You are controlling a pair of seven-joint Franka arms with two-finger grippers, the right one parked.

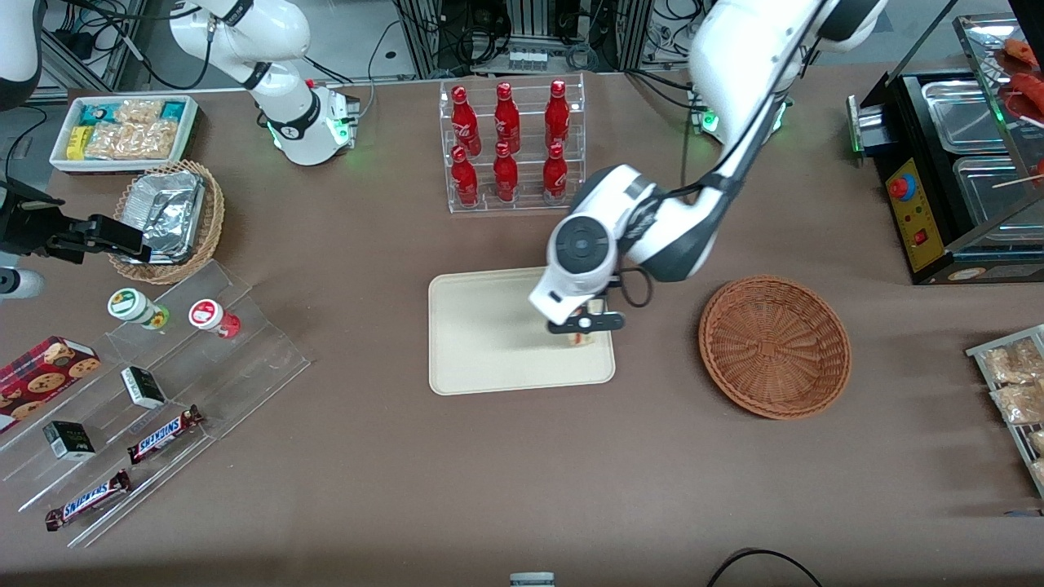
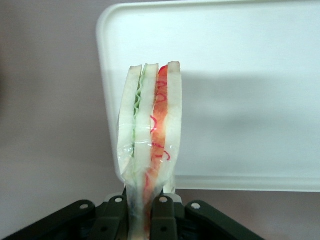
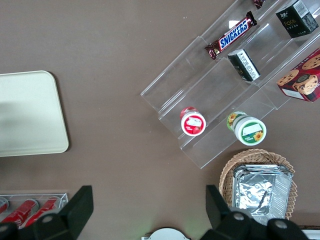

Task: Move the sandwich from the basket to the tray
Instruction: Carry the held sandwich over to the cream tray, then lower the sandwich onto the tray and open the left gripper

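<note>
My left gripper (image 1: 584,326) hangs over the cream-beige tray (image 1: 481,342), at the tray's end nearest the basket. It is shut on the sandwich (image 2: 150,135), a wrapped wedge of white bread with green and red filling, held upright. In the front view only a bit of the sandwich (image 1: 581,337) shows under the black fingers. In the wrist view the tray (image 2: 240,100) lies under the sandwich. The reddish-brown wicker basket (image 1: 774,346) sits empty beside the tray, toward the working arm's end of the table.
A clear rack of red bottles (image 1: 510,145) stands farther from the front camera than the tray. A tan basket with foil (image 1: 170,218), a white snack bin (image 1: 124,130) and acrylic steps with snacks (image 1: 155,391) lie toward the parked arm's end. A black food warmer (image 1: 954,163) stands at the working arm's end.
</note>
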